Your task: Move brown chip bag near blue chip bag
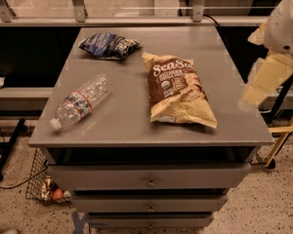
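Camera view: gripper (261, 84) at the right edge of the frame, off the table's (122, 126) right side and clear of both bags. It's wide open. Brown bag (178, 89) lies flat, center-right of the tabletop. Blue bag (108, 45) is upper left, near the brown one but not touching. Bottle (83, 101) lies on its side at left.

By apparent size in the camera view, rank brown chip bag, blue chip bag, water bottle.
1. brown chip bag
2. water bottle and blue chip bag: alike, bottle nearer
The gripper hangs right of the table.
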You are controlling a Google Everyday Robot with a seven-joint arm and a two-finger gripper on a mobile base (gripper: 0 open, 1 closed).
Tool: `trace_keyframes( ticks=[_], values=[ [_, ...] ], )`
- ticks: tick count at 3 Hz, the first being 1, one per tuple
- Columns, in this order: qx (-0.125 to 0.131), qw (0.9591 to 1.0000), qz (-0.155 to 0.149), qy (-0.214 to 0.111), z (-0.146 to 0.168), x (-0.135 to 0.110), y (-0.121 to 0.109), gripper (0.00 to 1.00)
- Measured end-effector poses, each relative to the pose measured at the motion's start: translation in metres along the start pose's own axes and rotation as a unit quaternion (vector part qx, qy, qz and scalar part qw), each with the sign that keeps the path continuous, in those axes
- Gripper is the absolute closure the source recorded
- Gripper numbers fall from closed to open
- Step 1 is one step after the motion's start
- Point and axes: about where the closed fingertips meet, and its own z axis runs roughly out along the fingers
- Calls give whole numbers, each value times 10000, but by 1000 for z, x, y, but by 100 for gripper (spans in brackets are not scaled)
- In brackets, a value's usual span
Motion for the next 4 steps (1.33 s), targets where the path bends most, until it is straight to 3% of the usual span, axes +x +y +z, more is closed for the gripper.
trace_keyframes(
  ticks=[1, 2, 3, 4],
  values=[
    [-259, 9979, 460, -369, 42, -21, -27, 0],
    [-497, 9942, 747, -590, 80, -51, -36, 0],
    [-567, 9927, 860, -626, 115, -80, -46, 0],
    [-604, 9921, 787, -762, 139, -114, -57, 0]
  ],
)
